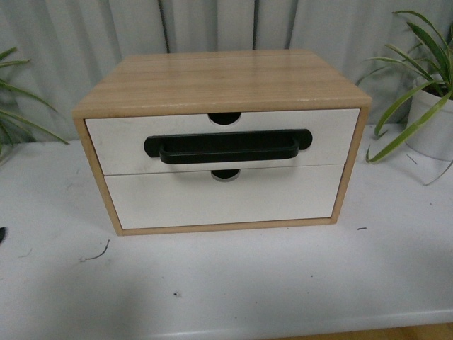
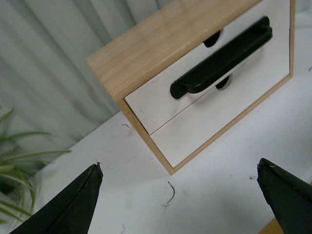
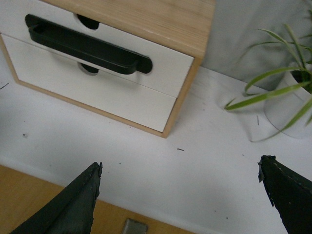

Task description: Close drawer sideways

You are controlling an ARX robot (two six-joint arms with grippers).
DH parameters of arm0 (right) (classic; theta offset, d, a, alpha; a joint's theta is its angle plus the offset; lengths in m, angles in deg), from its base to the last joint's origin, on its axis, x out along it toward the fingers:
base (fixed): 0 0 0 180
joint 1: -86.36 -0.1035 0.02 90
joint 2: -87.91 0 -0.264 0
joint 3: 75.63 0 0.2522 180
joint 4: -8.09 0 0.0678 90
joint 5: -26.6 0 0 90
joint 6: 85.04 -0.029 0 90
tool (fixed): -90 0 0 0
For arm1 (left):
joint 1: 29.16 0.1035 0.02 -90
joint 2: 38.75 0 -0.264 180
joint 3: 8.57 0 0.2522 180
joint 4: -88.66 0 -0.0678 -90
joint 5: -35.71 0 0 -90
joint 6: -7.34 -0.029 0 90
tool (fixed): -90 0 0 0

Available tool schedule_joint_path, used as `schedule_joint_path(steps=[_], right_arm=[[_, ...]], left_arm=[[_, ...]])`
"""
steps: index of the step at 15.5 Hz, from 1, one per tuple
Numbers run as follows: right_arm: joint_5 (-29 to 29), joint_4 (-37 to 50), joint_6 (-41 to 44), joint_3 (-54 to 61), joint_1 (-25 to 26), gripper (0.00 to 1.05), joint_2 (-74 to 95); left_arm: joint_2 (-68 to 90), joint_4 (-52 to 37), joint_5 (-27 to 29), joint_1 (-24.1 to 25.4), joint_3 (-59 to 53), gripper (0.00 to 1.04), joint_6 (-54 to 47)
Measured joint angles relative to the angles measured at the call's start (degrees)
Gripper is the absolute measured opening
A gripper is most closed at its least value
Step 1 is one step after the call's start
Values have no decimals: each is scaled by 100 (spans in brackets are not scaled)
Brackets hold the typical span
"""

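The drawer [image 1: 120, 142] is the upper one in a small wooden cabinet [image 1: 219, 81] on a white table. It has a white front, a long black bar handle [image 1: 226, 147] and a half-round notch [image 1: 225, 117]. Its front is flush with the plain lower front [image 1: 219, 202]. Only the tip of my left gripper shows in the front view, at the left edge. My left gripper [image 2: 179, 165] is open and empty, hovering above the table off the cabinet's left front corner, with the drawer [image 2: 156, 102] beyond it. My right gripper [image 3: 180, 163] is open and empty near the table's front edge, with the drawer [image 3: 165, 73] beyond it.
A white pot [image 1: 432, 120] with a long-leaved plant stands to the right of the cabinet and also shows in the right wrist view [image 3: 285, 112]. More leaves [image 1: 14, 120] hang at the far left. A grey curtain is behind. The white table [image 1: 248, 283] stretches in front.
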Motion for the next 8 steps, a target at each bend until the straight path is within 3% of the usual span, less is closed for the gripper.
schedule_joint_path(steps=[2,4,5,7,8], right_arm=[[798,-455,-498,387,-376,98,-1071],[1045,-599,-739,527,-496,98,-1493],[1421,-603,-1335,675,-549,98,-2149],[1449,-649,-1521,671,-555,98,-2116],[1589,-262,-1526,765,-577,95,-2118]], left_arm=[[-1449,988,-116,546,-254,98,975],[-2059,1449,-212,833,-341,98,1410],[-3058,2118,-269,1200,-490,98,2170],[-3071,2111,-319,1169,-483,98,2385],[-3239,1843,356,850,-592,90,2415]])
